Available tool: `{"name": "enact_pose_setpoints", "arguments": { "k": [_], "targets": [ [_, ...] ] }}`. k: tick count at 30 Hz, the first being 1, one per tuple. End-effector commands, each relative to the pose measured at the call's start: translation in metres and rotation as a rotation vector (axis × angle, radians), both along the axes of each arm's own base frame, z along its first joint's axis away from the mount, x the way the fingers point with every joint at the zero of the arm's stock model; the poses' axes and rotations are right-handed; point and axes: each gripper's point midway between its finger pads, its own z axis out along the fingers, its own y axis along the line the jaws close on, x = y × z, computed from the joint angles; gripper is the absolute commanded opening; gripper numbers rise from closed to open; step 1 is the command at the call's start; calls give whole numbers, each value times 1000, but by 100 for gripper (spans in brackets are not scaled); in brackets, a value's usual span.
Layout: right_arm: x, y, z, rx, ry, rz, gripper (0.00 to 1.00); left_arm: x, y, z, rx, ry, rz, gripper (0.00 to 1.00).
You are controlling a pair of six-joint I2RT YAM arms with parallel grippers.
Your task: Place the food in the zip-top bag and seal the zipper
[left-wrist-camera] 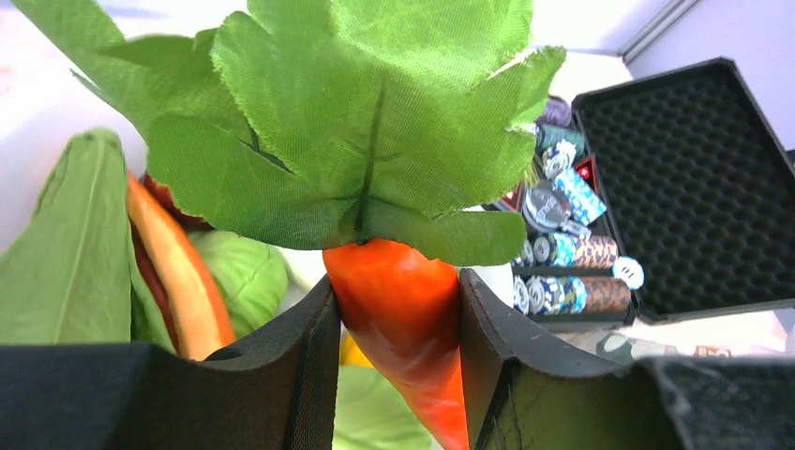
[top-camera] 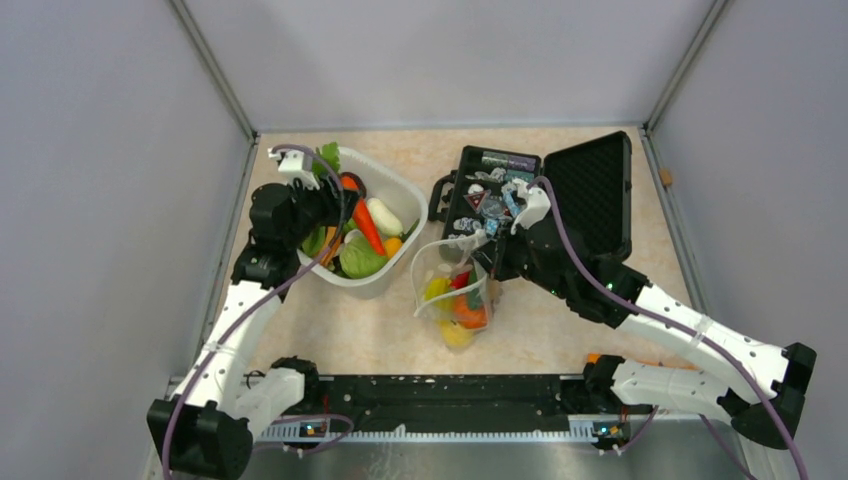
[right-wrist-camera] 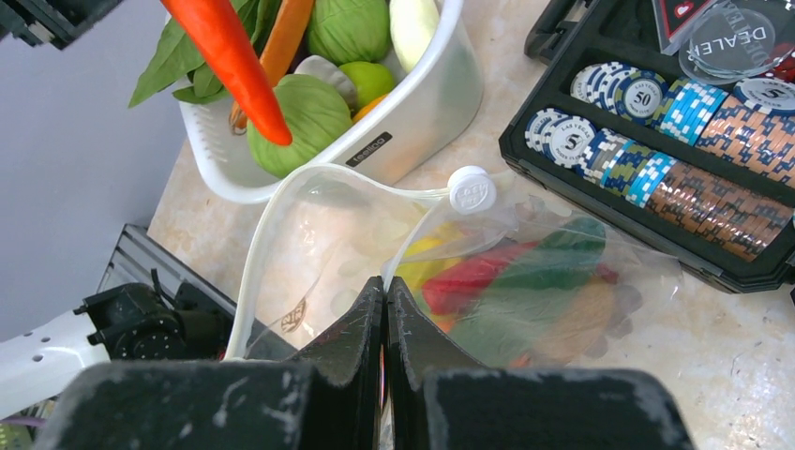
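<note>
Left end effector (left-wrist-camera: pixel 397 287) clamps carrot (left-wrist-camera: pixel 405 328), tip slanting down | right end effector (right-wrist-camera: pixel 384 286) pinches zip-top bag (right-wrist-camera: pixel 562 309) rim

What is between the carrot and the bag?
The wall of the white basket: the carrot hangs over the basket, and the bag lies just outside it. The right wrist view shows this best.

Open zip-top bag (right-wrist-camera: pixel 319 244), food (right-wrist-camera: pixel 487 277) inside.
</note>
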Motion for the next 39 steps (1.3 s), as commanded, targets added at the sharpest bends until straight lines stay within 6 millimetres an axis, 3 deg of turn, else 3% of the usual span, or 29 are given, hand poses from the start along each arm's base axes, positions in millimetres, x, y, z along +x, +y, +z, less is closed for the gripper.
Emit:
{"name": "enact_pose_setpoints", "arguments": {
  "k": [1,5,9,11,16,18,21,22,24,27,32,35,39],
  "targets": [
    [2,12,26,98,-41,11,0,-22,-3,25,-4,-60,-47,21],
    [3,15,28,105,-43,18,0,-43,-17,51,-62,-146,-143,23],
    [2,23,30,121,-40,48,0,-47,-7,51,-25,-147,-92,24],
    [1,31,31,140,-38,72,0,-41,8,39,11,-109,-7,24],
    [5,45,16,148,1,80,0,-21,33,-12,80,46,149,25],
    [6,51,11,138,16,92,0,-13,42,-38,94,128,212,35],
    [11,53,2,100,30,76,0,-6,45,-72,100,221,244,60],
    [13,54,-1,85,34,72,0,-5,46,-80,103,247,247,69],
    [15,56,-3,64,32,76,0,-4,46,-86,108,273,248,75],
    [17,59,-1,55,22,87,0,-5,44,-68,99,232,234,88],
    [19,60,9,65,-14,93,0,-21,29,-18,101,93,107,88],
    [19,58,12,70,-26,90,0,-43,1,6,107,-2,-95,89],
    [18,57,21,95,-53,101,0,-80,-45,13,50,-23,-419,88]
  ]
}}
